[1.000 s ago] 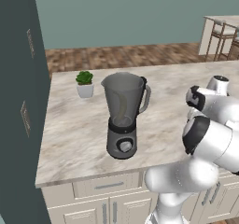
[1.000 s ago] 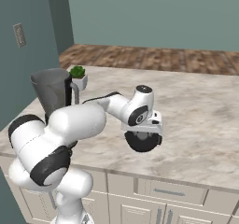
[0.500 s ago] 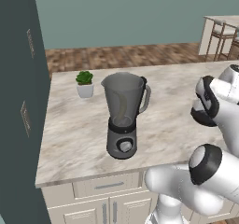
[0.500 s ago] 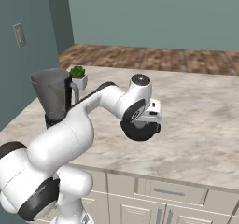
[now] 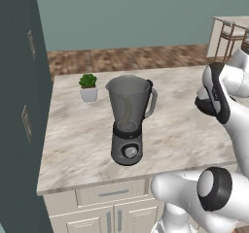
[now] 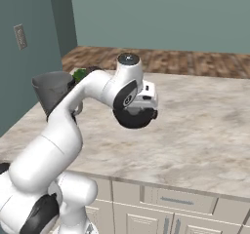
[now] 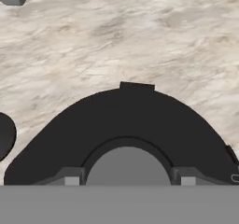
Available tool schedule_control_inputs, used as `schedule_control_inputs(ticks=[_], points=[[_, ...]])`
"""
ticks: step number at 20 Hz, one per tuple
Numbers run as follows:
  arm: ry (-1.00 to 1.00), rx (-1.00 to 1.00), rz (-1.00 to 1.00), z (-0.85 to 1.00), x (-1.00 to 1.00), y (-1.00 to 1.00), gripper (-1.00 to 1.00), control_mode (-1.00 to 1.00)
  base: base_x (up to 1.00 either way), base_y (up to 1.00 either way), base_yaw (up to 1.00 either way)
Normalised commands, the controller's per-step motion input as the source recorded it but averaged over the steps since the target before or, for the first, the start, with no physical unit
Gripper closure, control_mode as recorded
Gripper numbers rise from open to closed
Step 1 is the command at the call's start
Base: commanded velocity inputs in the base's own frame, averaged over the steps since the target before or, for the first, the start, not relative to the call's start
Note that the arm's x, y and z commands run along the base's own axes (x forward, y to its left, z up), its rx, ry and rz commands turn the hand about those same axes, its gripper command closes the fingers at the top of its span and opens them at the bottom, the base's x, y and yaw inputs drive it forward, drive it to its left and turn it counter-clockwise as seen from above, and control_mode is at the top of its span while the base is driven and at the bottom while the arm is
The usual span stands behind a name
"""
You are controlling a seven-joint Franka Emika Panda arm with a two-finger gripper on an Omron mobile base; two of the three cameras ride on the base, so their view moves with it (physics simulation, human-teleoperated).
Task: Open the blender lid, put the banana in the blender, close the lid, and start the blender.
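- Left base view, far left of the blender: dark wall at the end of the counter.
- Same view, behind and to the left of the blender: small potted plant in a white pot, upright, apart from the jar.
- Same view: blender upright on the counter, dial facing the camera, handle on its right side, jar mouth open with no cap on it.
- Through the jar wall: pale curved streak; cannot be confirmed as the banana. No clear sighting of the banana elsewhere on the counter.
- Right base view: blender jar partly masked by the arm, so its base and dial are hidden; plant just behind it, also partly masked.
- Right base view, to the right of the blender: blender lid under the hand, clear of the counter surface, well apart from the jar.
- Hand view, not available from either base camera: gripper closed on the blender lid, one fingertip on each side of the lighter grey knob.
- Hand view: marbled counter behind the lid, a grey object cut off at the top left corner, not identifiable.
- Left base view, far right beyond the blender: table and chair on the wood floor.
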Motion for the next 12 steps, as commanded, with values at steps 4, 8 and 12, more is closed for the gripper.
schedule_control_inputs(ticks=[4, 8, 12], points=[[0.0, 0.0, 0.0, 0.96, 0.0, 0.47, 1.0, -1.0, 0.0, 0.0, 0.0], [-0.04, 0.0, 0.0, 0.67, 0.0, 0.63, 1.0, -1.0, 0.0, 0.0, 0.0], [-0.01, 0.0, 0.0, 0.55, 0.0, 0.76, 1.0, -1.0, 0.0, 0.0, 0.0]])
